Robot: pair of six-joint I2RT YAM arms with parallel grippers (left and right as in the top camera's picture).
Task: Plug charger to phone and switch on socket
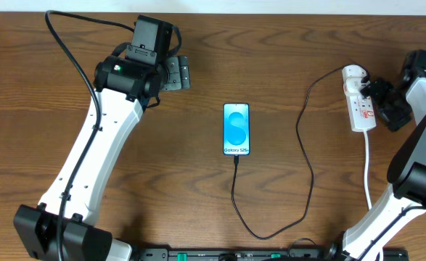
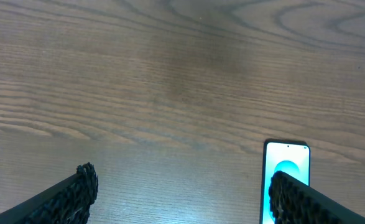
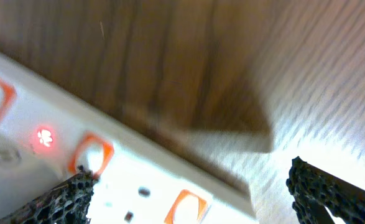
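Note:
The phone (image 1: 236, 129) lies flat mid-table, its light blue screen lit; its top also shows in the left wrist view (image 2: 286, 167). The black charger cable (image 1: 308, 181) runs from the phone's bottom edge, loops toward the front and rises to the rounded white plug at the far end of the socket (image 1: 361, 101). My right gripper (image 1: 382, 101) is open right beside the socket. In the right wrist view (image 3: 191, 186) its left finger touches the strip (image 3: 151, 186) by an orange-red switch marking, and a red light (image 3: 43, 138) glows. My left gripper (image 1: 178, 72) is open and empty, left of the phone (image 2: 185, 193).
The socket's white cord (image 1: 367, 174) runs toward the front edge past the right arm's base. The left arm stretches diagonally across the left half of the wooden table (image 1: 198, 203).

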